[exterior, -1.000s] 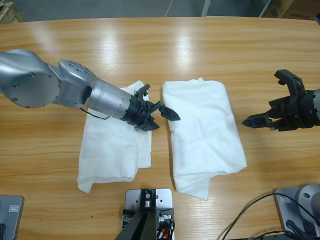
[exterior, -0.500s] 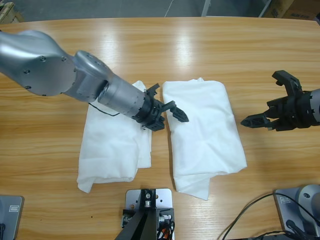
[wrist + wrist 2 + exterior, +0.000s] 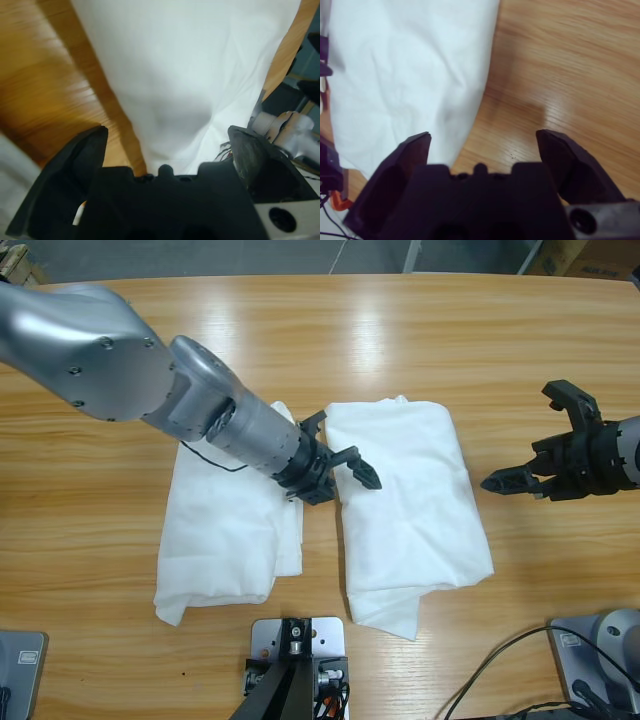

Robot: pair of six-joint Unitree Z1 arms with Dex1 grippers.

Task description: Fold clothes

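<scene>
**Two folded whites lying side by side, both pincers released and empty**

The long wooden counter point(image 3: 420, 330) is carrying two white garments placed next to each other near its front middle, with a narrow strip of bare wood showing between them. Each is lying as a rough, flattened rectangle with its layers doubled over, which suggests the folding is largely done and what is left is tidying or stacking; that is a judgement from how they are lying.

The right-hand garment point(image 3: 410, 505) is the larger bundle, with a loose corner poking out at its near end. The left-hand garment point(image 3: 225, 530) is lying partly under the big silver left arm, with an uneven lower edge. No chest logo is showing on either.

The left arm is reaching in from the upper left across the left-hand garment, probably to work the inner edge of the right-hand bundle. The left pincer point(image 3: 340, 462) is hovering with its jaws spread wide and nothing between them, poised right at the left edge of the right-hand garment; in the left wrist view that white cloth point(image 3: 195, 75) is filling the space ahead of the jaws, with counter wood to one side.

The right pincer point(image 3: 545, 455) is waiting over bare wood, near the right-hand garment's right edge but apart from it, jaws spread and empty. In the right wrist view the cloth point(image 3: 400, 70) is lying ahead and to one side.
</scene>
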